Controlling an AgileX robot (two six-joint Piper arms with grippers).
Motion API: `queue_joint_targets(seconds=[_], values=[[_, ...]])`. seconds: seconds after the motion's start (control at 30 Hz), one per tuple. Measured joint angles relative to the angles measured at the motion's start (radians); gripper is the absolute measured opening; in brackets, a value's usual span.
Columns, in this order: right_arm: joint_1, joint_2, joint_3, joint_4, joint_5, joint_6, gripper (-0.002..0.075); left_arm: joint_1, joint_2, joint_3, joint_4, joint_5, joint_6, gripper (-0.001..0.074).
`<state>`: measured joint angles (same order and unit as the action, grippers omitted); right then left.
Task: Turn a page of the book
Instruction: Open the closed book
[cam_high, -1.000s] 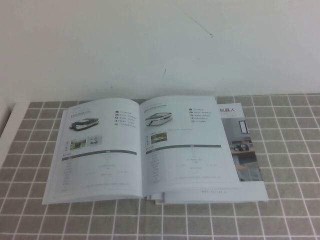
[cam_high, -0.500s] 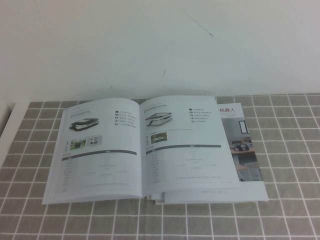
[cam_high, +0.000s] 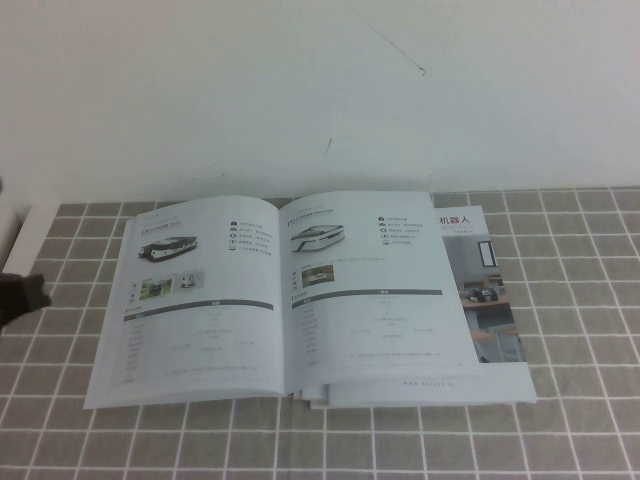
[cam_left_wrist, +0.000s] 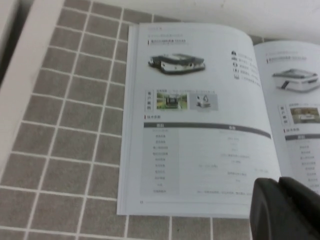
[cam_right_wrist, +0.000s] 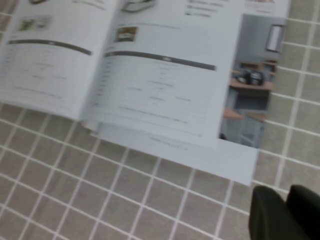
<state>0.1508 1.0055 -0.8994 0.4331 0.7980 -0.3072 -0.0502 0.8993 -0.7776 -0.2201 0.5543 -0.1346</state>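
The book lies open on the tiled table, also in the left wrist view and the right wrist view. The page is the right-hand leaf, lying flat, with a white-and-black vehicle photo and a grey-bar table; it also shows in the right wrist view. My left gripper is a dark shape at the left edge, left of the book and apart from it. In its wrist view the left gripper is shut and empty. My right gripper is shut and empty, beyond the book's right near corner.
A lower leaf with a room photo sticks out to the right under the page. The grey tiled cloth covers the table, with a white wall behind and a white border at the left.
My left gripper has come into the high view at the left edge. The book and its pages have not moved.
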Motion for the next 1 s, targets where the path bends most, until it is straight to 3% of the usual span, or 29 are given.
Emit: queue_joint_targets(seconds=[0.17,0.37,0.53,0.8,1.0], values=[[0.002,0.027,0.000,0.146,0.008,-0.192,0.0073,0.000,0.179,-0.002,-0.199,0.015,0.231,-0.0004],[0.004,0.130,0.000,0.168,-0.004,-0.274,0.0073,0.000,0.419,-0.075,-0.455,0.119,0.585,-0.0004],[0.004,0.253,0.000,0.247,-0.064,-0.350,0.0108,-0.001,0.534,-0.133,-0.514,0.126,0.670,-0.0004],[0.004,0.458,0.000,0.580,-0.130,-0.603,0.0296,-0.001,0.668,-0.138,-0.540,0.075,0.680,-0.0004],[0.004,0.587,-0.022,0.820,-0.158,-0.822,0.0321,-0.001,0.767,-0.138,-0.661,0.042,0.811,-0.0004]])
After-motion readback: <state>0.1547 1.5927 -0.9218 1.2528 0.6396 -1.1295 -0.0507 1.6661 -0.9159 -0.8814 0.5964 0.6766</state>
